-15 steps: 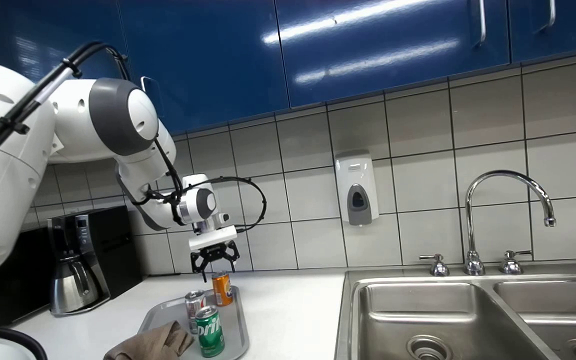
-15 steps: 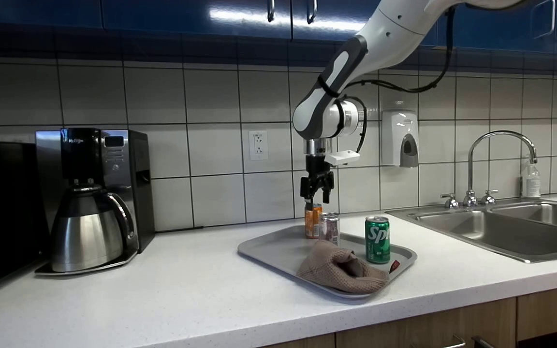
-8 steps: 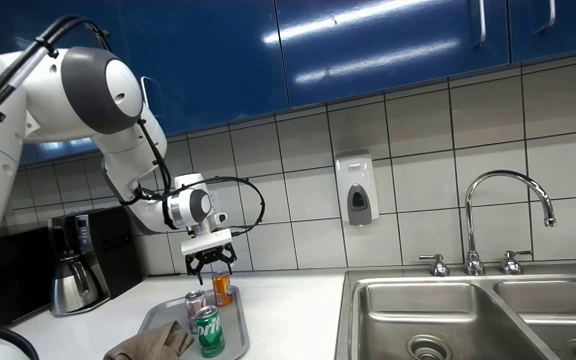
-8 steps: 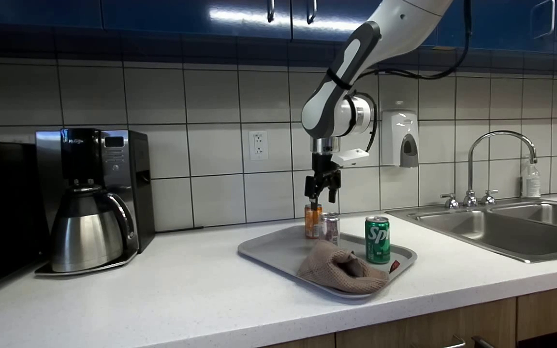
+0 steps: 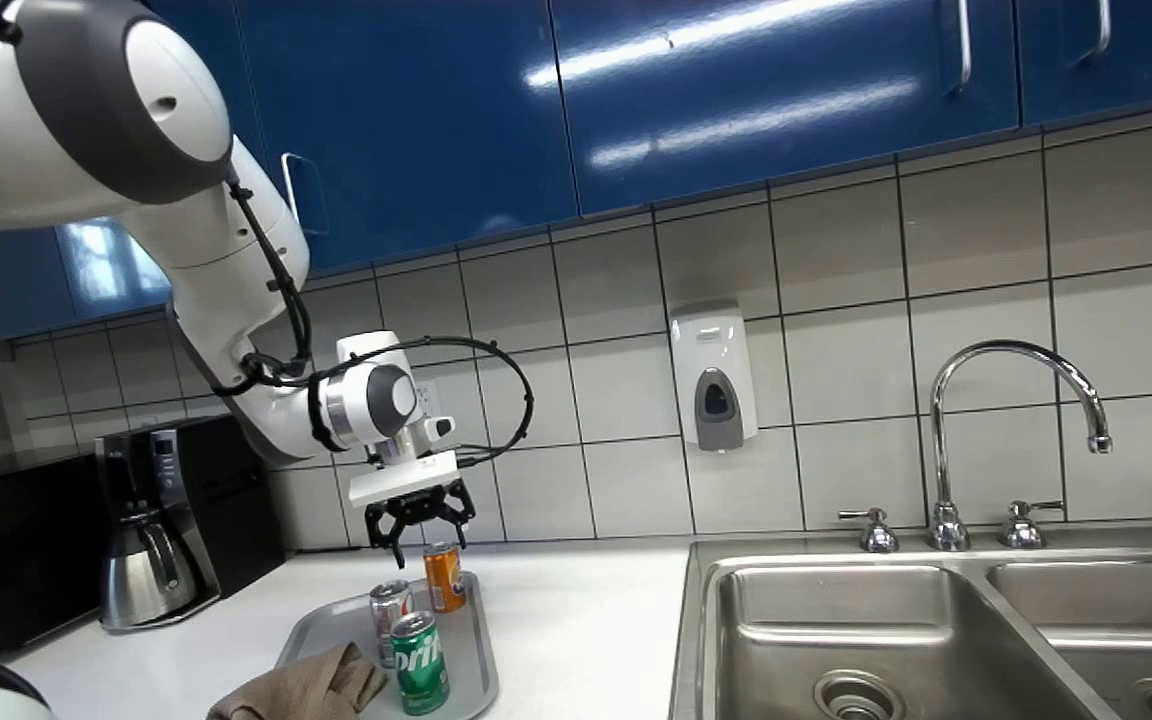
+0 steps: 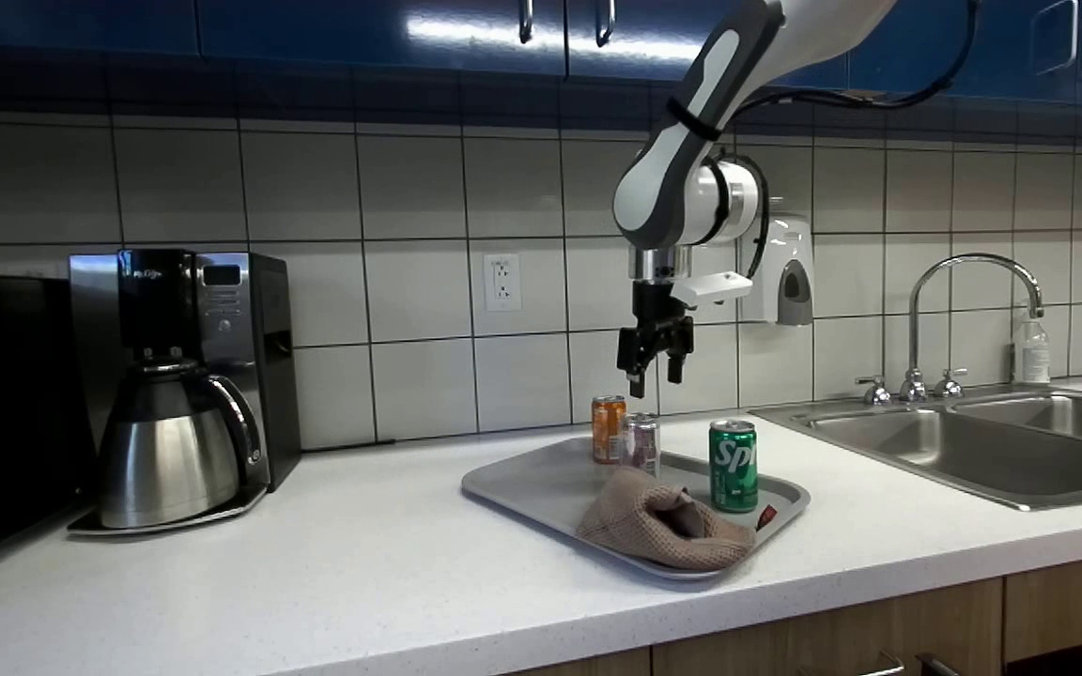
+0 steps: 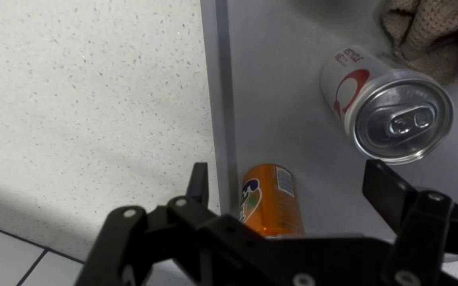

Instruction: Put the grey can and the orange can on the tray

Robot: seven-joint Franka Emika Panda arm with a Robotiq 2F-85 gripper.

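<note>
Hovering with the gripper (image 6: 656, 380) spread apart and holding nothing, presumably so as not to tip the grey can (image 6: 642, 444) and the orange can (image 6: 608, 432), standing upright on the tray (image 6: 539, 479) as asked.

Room between orange can (image 7: 272, 201) and grey can (image 7: 386, 106), cloth (image 7: 433, 31) perhaps against the latter

Three cans (image 6: 642, 443), cloth (image 6: 637, 530) on tray (image 6: 536, 481), between coffee maker (image 6: 179, 404) and sink (image 6: 982, 451).

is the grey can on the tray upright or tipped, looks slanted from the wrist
Upright: in an exterior view the grey can stands on the tray with vertical sides; the wrist view looks down onto its lid.
</note>
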